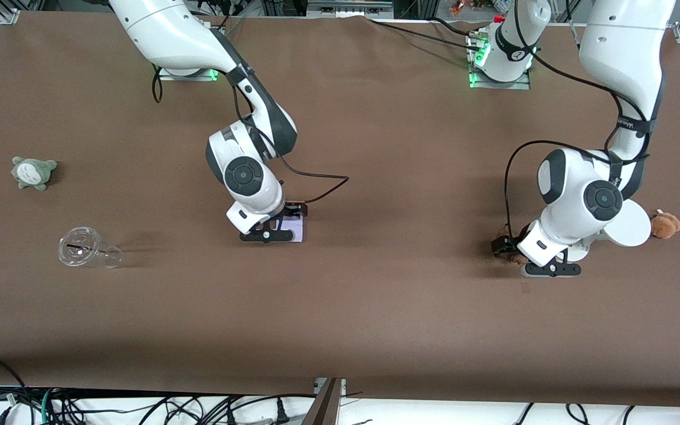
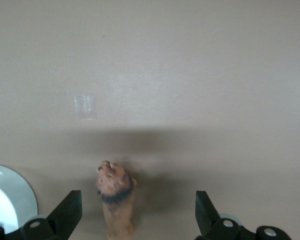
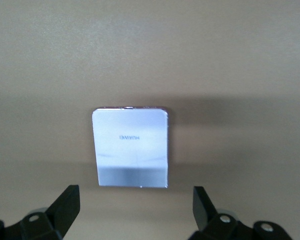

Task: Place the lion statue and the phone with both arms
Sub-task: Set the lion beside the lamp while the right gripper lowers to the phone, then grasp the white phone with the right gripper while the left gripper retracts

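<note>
Only the lion drop looks done: lion (image 2: 116, 200) flat on desk between spread left hand (image 2: 138, 212) tips, phone (image 3: 132, 148) on mid-desk under spread right hand (image 3: 136, 210), w/ phone grasp and drop left.

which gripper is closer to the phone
Right. The right gripper is open, low over the phone lying flat mid-table. The left gripper is open around the lion statue toward the left arm's end.
</note>
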{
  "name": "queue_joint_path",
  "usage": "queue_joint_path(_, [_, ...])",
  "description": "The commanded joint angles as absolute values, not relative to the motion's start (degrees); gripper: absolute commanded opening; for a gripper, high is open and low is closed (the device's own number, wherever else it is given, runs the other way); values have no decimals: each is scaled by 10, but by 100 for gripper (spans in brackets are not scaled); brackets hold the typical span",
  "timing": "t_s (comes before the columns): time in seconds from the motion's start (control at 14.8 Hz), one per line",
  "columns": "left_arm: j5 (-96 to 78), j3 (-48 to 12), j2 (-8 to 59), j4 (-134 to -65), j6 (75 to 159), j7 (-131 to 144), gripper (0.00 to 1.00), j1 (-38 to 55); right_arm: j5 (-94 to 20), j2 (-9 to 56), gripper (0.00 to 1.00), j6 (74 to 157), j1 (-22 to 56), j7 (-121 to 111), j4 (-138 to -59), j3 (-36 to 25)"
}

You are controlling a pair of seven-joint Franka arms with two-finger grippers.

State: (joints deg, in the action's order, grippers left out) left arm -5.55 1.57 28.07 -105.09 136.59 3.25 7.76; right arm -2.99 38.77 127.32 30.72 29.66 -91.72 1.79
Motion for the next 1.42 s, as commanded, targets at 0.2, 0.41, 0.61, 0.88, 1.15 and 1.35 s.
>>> queue_joint_path(0.2, [-55,18,150,-1046,1223,46,100,81,-34,417,100,1300,316,295,-903,13])
queue_joint_path(0.41, [-53,20,120,-992,1116,47,100,77,-33,422,100,1301,317,295,-903,13])
queue_joint_path(0.61, [-53,24,117,-905,995,47,100,73,-33,425,100,1312,320,295,-903,13])
queue_joint_path(0.88, [-32,26,116,-831,913,45,100,64,-30,429,100,1312,322,295,-903,13])
queue_joint_path(1.15, [-28,25,116,-824,904,37,100,45,-29,444,100,1340,323,296,-904,13])
queue_joint_path(1.35, [-28,26,112,-824,902,31,100,42,-26,454,100,1357,323,296,-903,13])
